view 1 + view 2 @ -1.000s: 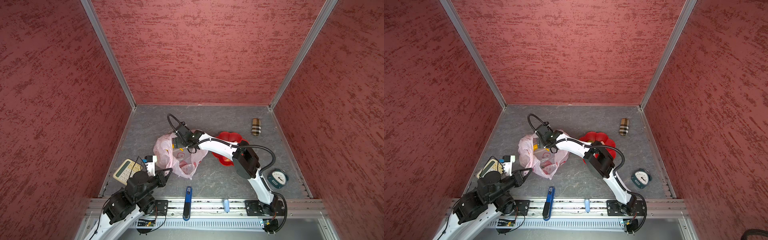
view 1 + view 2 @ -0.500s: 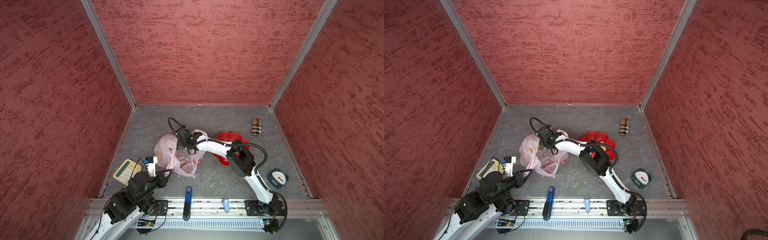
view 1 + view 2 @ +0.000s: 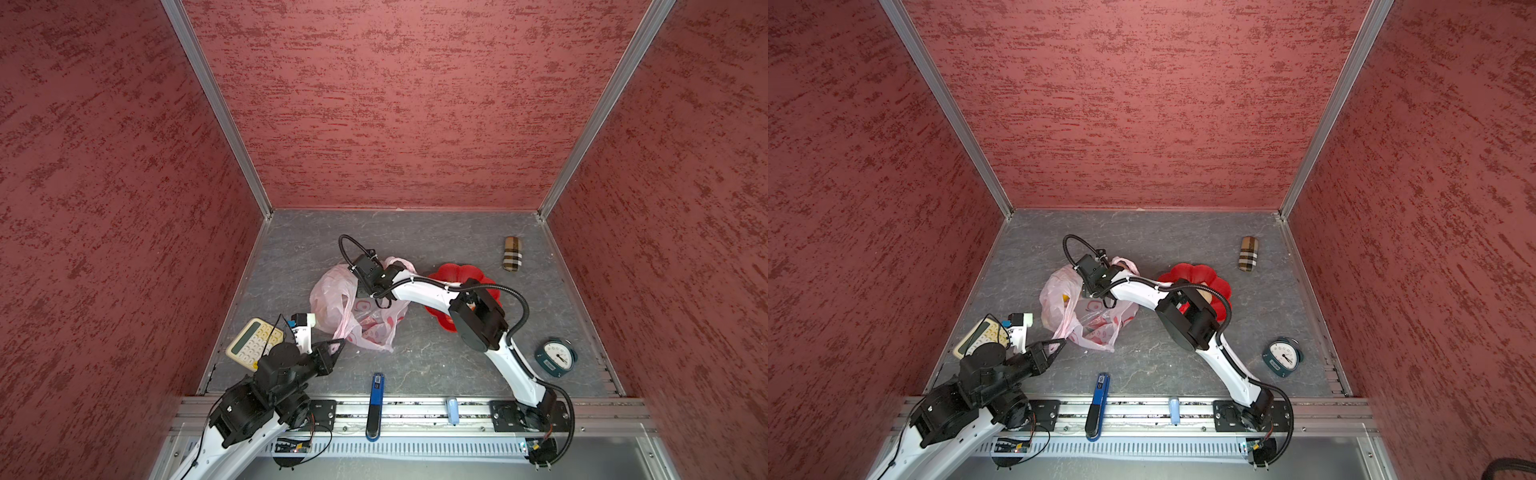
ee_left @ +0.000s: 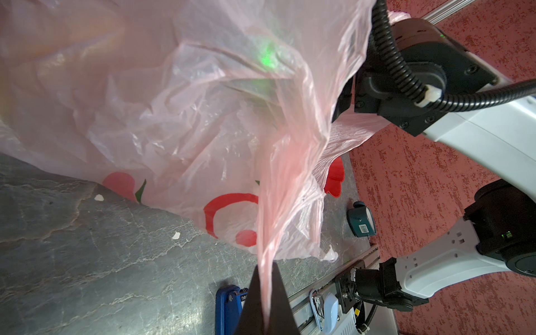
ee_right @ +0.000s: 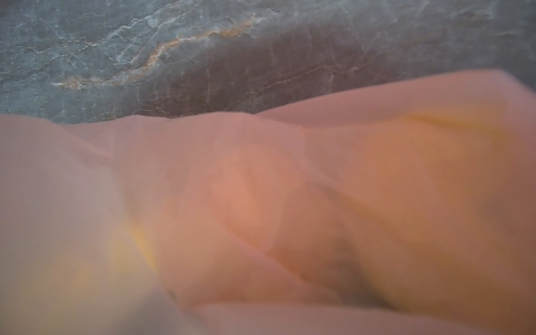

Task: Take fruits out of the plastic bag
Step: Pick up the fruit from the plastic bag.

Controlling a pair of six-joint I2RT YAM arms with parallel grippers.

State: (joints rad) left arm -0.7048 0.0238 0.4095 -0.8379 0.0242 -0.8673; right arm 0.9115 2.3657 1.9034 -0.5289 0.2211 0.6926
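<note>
Left claw (image 4: 265, 269) pinches a handle of the plastic bag (image 3: 332, 291); right claw reaches inside it, hidden, grip unclear.

- plastic bag (image 4: 203, 116): thin translucent pink film, crinkly, glossy
- tabletop (image 3: 436, 365): grey stone-look surface, veined, smooth, dull sheen
- walls (image 3: 395, 104): red, rough, matt
- plate (image 3: 446, 276): glossy red plastic
- rail (image 3: 415, 411): bare brushed metal

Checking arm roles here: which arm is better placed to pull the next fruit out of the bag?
Right. The right arm has its wrist at the plastic bag's open mouth; the left gripper is shut on a handle, holding it taut.
</note>
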